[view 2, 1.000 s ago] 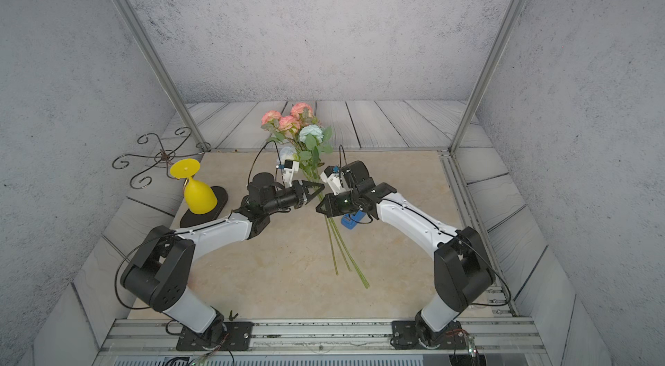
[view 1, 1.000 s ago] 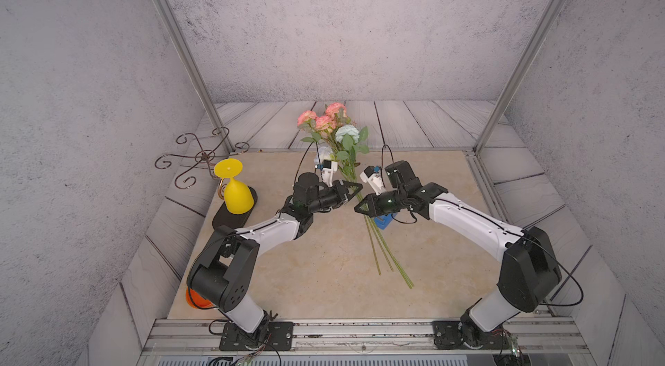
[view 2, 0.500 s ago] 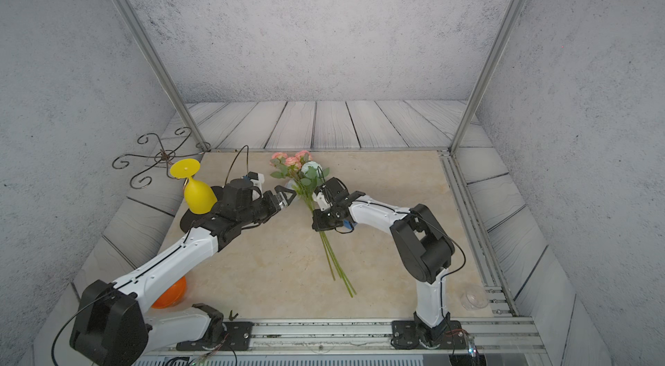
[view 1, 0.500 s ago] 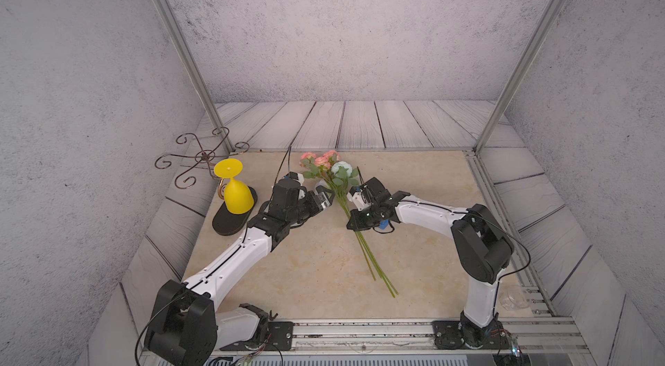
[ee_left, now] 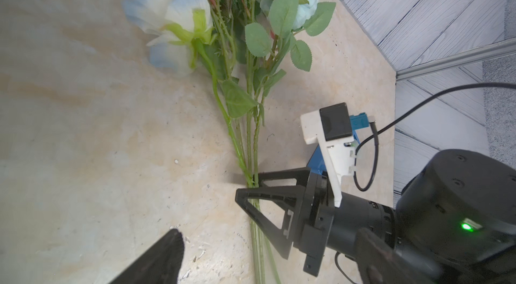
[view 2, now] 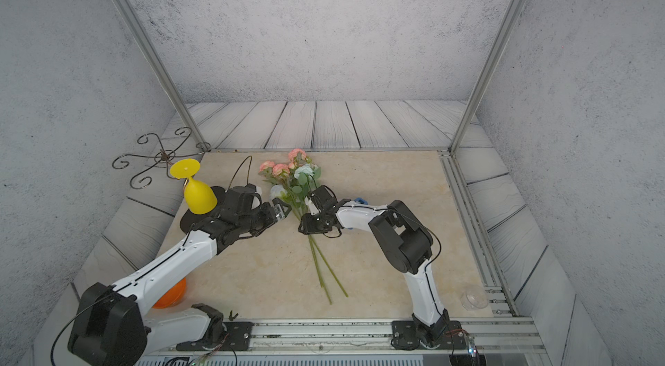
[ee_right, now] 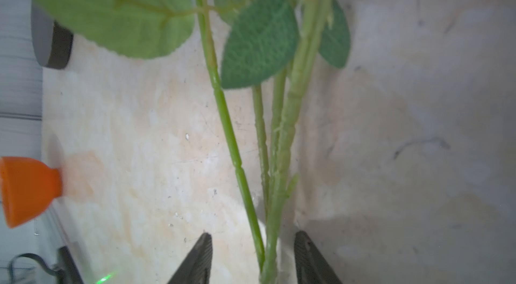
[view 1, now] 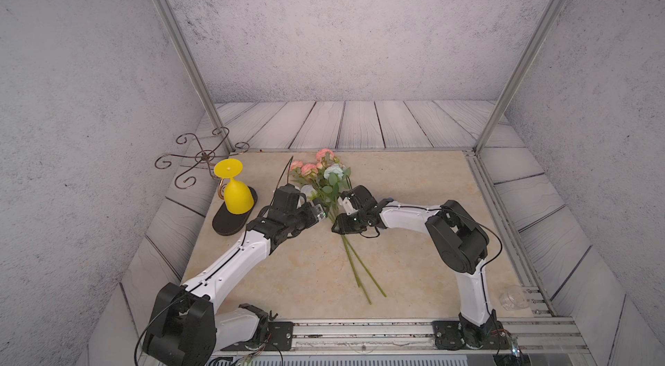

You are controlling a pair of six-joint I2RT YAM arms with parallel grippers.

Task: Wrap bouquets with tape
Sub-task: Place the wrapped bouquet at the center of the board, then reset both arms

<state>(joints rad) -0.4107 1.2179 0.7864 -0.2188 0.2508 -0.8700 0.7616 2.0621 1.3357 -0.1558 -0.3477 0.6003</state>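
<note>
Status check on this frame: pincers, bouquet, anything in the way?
Left pincer open, clear of stems. Right pincer open, astride stems, not clamped. Bouquet flat on table. Tape close by right pincer; nothing blocking.

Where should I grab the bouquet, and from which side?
Grip the bouquet on its bare stems just below the lowest leaves, where they lie bunched before splaying. Come from above, right gripper across them, since it lies flat on the table.

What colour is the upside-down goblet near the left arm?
The goblet is yellow; it shows best in a top view.
</note>
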